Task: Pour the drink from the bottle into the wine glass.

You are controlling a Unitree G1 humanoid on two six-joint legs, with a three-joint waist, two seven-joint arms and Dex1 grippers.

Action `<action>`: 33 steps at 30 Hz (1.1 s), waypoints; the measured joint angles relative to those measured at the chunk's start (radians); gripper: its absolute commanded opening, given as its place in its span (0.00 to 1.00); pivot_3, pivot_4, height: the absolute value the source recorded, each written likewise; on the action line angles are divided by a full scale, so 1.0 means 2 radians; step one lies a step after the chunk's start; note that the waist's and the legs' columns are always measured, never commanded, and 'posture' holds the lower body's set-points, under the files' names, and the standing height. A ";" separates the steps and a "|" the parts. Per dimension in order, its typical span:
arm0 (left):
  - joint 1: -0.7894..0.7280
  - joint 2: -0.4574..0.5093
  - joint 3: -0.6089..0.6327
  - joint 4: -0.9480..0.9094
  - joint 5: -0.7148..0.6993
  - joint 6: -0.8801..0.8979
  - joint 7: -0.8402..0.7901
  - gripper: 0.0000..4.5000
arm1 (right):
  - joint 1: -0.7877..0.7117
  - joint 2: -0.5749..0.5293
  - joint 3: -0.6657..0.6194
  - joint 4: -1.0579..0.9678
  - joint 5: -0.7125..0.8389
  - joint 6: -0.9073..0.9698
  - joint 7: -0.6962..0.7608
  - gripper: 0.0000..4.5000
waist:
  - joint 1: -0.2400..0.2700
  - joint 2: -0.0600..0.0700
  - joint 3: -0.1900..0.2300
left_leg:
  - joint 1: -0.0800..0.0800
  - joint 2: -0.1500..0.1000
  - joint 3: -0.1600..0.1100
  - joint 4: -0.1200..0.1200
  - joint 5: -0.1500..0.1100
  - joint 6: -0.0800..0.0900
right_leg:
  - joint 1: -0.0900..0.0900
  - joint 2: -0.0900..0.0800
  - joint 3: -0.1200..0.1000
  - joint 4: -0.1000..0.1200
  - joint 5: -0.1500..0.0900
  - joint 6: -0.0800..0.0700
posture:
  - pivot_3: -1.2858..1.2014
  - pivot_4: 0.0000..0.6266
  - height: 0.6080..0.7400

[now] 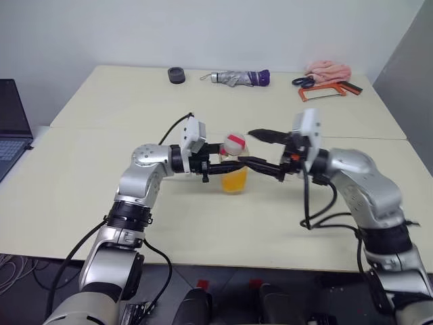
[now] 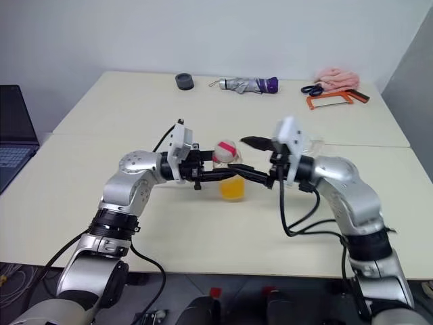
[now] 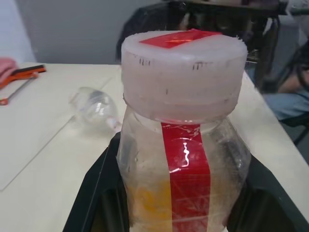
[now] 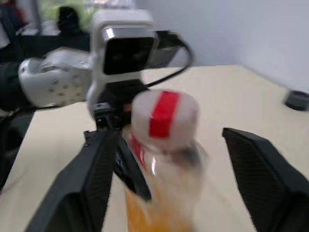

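While my left gripper (image 1: 226, 162) pinches the bottle (image 1: 234, 166) by its body, holding it upright above the middle of the bench (image 1: 101, 162), the cap (image 3: 182, 72) is on, white with a red strip running over the top and down the label. The drink (image 1: 235, 180) sits orange in the lower part of the bottle. My right gripper (image 1: 264, 150) points at the bottle from the opposite side, fingers (image 4: 263, 166) spread wide to either side of the cap and clear of it. The wine glass (image 3: 95, 108) lies on its side on the bench beyond the bottle. Along the far edge are a dark round object (image 1: 176, 74), a folded umbrella (image 1: 240, 78), scissors (image 1: 303, 82), an orange-framed tool (image 1: 325, 91) and a pink cloth (image 1: 329, 70). A laptop (image 1: 10, 125) sits off the left edge.
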 measured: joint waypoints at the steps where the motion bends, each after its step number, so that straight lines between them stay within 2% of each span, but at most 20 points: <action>1: 0.000 -0.001 0.000 0.000 0.000 0.001 0.001 0.42 | 0.012 0.000 -0.010 -0.035 0.017 0.020 -0.019 0.96 | 0.000 0.000 0.000 | -0.001 0.000 0.000 0.001 0.001 -0.001 | -0.002 0.000 0.000 0.001 0.000 0.000 | 0.52 0.24 1.00; 5: 0.000 -0.005 -0.001 0.002 0.000 0.001 -0.001 0.42 | 0.046 0.032 0.004 -0.138 0.034 0.074 -0.107 0.96 | -0.003 0.000 0.000 | -0.001 0.000 0.000 0.000 0.001 -0.001 | -0.002 0.000 0.000 0.001 0.000 0.000 | 0.52 0.24 1.00; 10: -0.005 -0.008 -0.002 0.015 0.001 0.001 -0.011 0.42 | 0.040 0.084 0.072 -0.128 -0.064 0.064 -0.211 0.96 | -0.004 0.000 0.000 | 0.000 -0.001 0.001 0.000 0.000 0.000 | -0.002 0.002 0.001 0.003 0.000 0.000 | 0.52 0.24 1.00; 14: -0.010 -0.009 -0.004 0.025 0.003 0.001 -0.019 0.42 | 0.030 0.098 0.097 -0.110 -0.107 0.051 -0.235 0.96 | -0.004 0.000 0.000 | 0.000 -0.001 0.001 0.000 0.001 -0.001 | -0.002 0.002 0.001 0.003 0.000 0.000 | 0.52 0.24 1.00; 21: -0.022 -0.012 -0.005 0.037 0.006 -0.004 -0.027 0.42 | 0.025 0.125 0.094 -0.102 -0.105 0.049 -0.236 0.96 | -0.004 0.000 0.000 | 0.000 -0.001 0.001 0.000 0.001 -0.001 | -0.002 0.002 0.001 0.003 0.000 0.000 | 0.52 0.24 1.00; 25: -0.022 -0.012 -0.006 0.039 0.012 -0.011 -0.028 0.42 | 0.025 0.130 0.090 -0.100 -0.102 0.054 -0.234 0.77 | -0.005 0.000 0.000 | 0.000 -0.001 0.001 0.000 0.001 -0.001 | -0.002 0.002 0.001 0.003 0.000 0.000 | 0.52 0.24 1.00; 30: -0.022 -0.012 -0.009 0.039 0.014 -0.011 -0.032 0.42 | 0.022 0.132 0.082 -0.092 -0.100 0.053 -0.228 0.41 | -0.006 0.000 0.000 | 0.000 -0.001 0.001 0.000 0.001 -0.001 | -0.002 0.002 0.001 0.003 0.000 0.000 | 0.52 0.24 1.00; 33: -0.021 -0.012 -0.009 0.039 0.014 -0.011 -0.035 0.42 | 0.017 0.123 0.080 -0.083 -0.093 0.050 -0.204 0.40 | -0.006 0.000 0.000 | 0.000 -0.001 0.001 0.000 0.001 -0.001 | -0.002 0.002 0.001 0.003 0.000 0.000 | 0.52 0.24 1.00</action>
